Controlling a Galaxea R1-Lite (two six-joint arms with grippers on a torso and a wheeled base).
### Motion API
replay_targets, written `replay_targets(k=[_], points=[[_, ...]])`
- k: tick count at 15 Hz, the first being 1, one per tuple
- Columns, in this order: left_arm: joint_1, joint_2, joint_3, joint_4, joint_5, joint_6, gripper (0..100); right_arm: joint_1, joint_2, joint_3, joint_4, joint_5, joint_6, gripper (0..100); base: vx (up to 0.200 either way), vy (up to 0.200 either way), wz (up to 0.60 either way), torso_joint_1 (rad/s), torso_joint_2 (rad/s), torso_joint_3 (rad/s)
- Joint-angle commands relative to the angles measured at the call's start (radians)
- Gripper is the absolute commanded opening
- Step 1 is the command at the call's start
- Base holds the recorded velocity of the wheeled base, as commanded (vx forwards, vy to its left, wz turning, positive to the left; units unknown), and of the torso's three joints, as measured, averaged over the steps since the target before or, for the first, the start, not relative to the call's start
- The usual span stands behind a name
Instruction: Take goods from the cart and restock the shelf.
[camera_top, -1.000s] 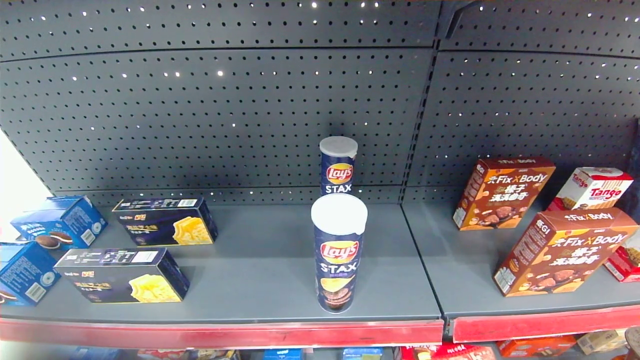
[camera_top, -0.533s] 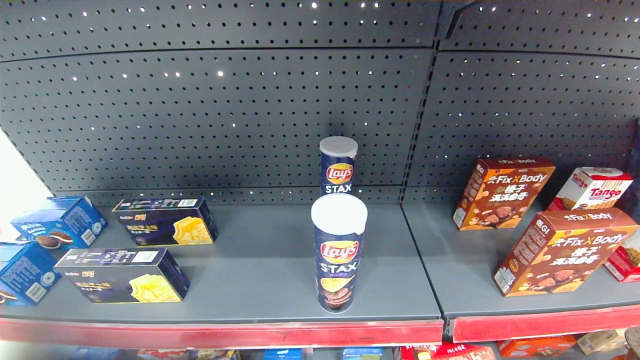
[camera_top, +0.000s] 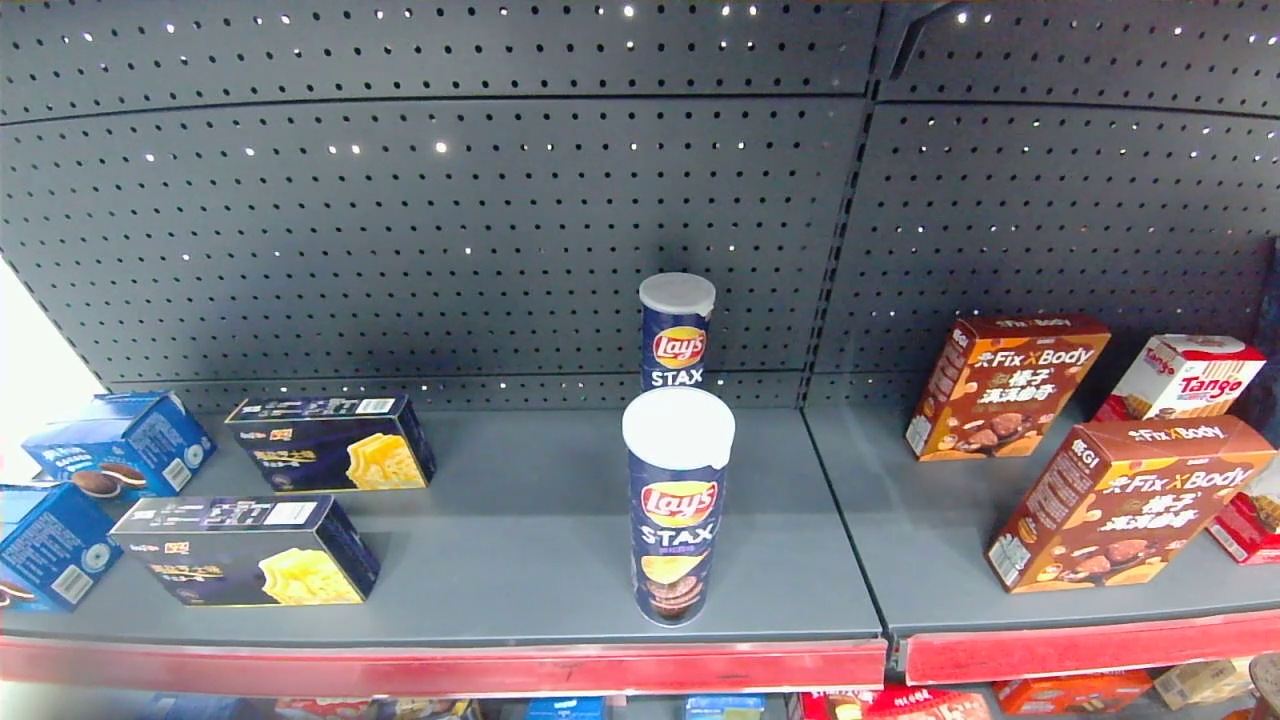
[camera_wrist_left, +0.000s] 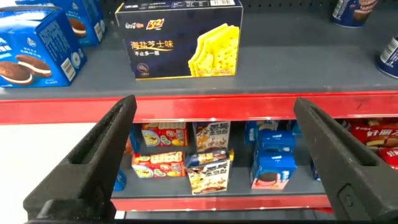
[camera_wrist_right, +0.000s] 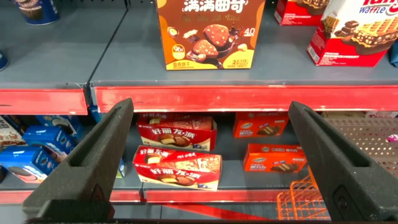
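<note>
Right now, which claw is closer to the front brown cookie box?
Right. The right claw hangs open before the shelf edge, straight in front of the front brown cookie box; the left claw faces the navy cracker box, farther along the shelf.

The grey shelf (camera_top: 520, 540) carried two upright chip cans (camera_top: 678, 510) at its middle, one behind the other. Dark boxes (camera_top: 250, 553) and blue boxes (camera_top: 120, 443) lay on its left part, brown boxes (camera_top: 1125, 505) and a red-and-white box (camera_top: 1185, 378) on its right.
</note>
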Motion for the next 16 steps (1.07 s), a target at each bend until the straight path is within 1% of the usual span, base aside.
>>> replay_targets(k=[1, 5, 7, 8, 9, 16], points=[[0.000, 0.000, 0.000, -0.001, -0.001, 0.001, 100, 0.000, 0.001, 0.000, 0.000, 0.001, -0.001, 100, 0.000, 0.000, 0.00, 0.000, 0.00, 0.000], [0.000, 0.000, 0.000, 0.001, -0.004, 0.012, 100, 0.000, 0.001, 0.000, 0.000, -0.001, 0.000, 100, 0.000, 0.000, 0.00, 0.000, 0.00, 0.000], [0.000, 0.000, 0.000, 0.001, -0.004, 0.010, 100, 0.000, 0.001, 0.000, 0.000, -0.001, 0.000, 100, -0.200, 0.000, 0.00, 0.002, 0.00, 0.002], [0.000, 0.000, 0.000, 0.001, -0.001, 0.001, 100, 0.000, 0.001, 0.000, 0.000, -0.001, 0.000, 100, 0.000, 0.000, 0.00, 0.000, 0.00, 0.000], [0.000, 0.000, 0.000, 0.001, -0.001, 0.000, 100, 0.000, 0.001, 0.000, 0.000, -0.001, 0.000, 100, 0.000, 0.000, 0.00, 0.000, 0.00, 0.000], [0.000, 0.000, 0.000, -0.001, -0.001, 0.000, 100, 0.000, 0.001, 0.000, 0.000, -0.001, 0.000, 100, 0.000, 0.000, 0.00, 0.000, 0.00, 0.000]])
